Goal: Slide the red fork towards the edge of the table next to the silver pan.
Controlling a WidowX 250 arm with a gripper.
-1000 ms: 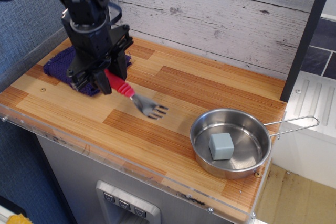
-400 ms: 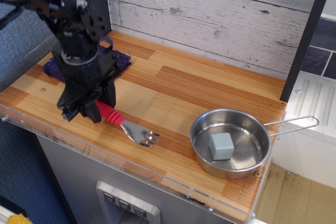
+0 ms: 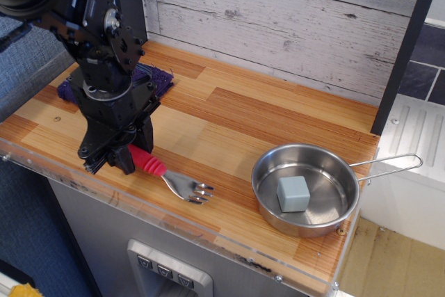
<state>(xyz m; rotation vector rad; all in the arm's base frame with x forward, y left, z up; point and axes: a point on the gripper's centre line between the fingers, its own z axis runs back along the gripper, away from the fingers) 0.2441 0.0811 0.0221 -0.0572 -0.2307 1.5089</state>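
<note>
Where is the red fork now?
The red fork lies near the table's front edge, left of the silver pan, its handle under the pincer.

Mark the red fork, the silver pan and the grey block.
red fork [image 3: 149, 165]: main view, on the red handle.
silver pan [image 3: 264, 172]: main view, on the left rim.
grey block [image 3: 293, 193]: main view, on its top face.

Fork [image 3: 170, 177]: on the bench [image 3: 229, 113], near its front edge, left of the pan.
Pan [image 3: 306, 189]: front right corner, block [image 3: 293, 193] inside.
Cloth [image 3: 149, 78]: back left, behind the claw [image 3: 110, 159].
Claw: over the fork's handle end.
</note>
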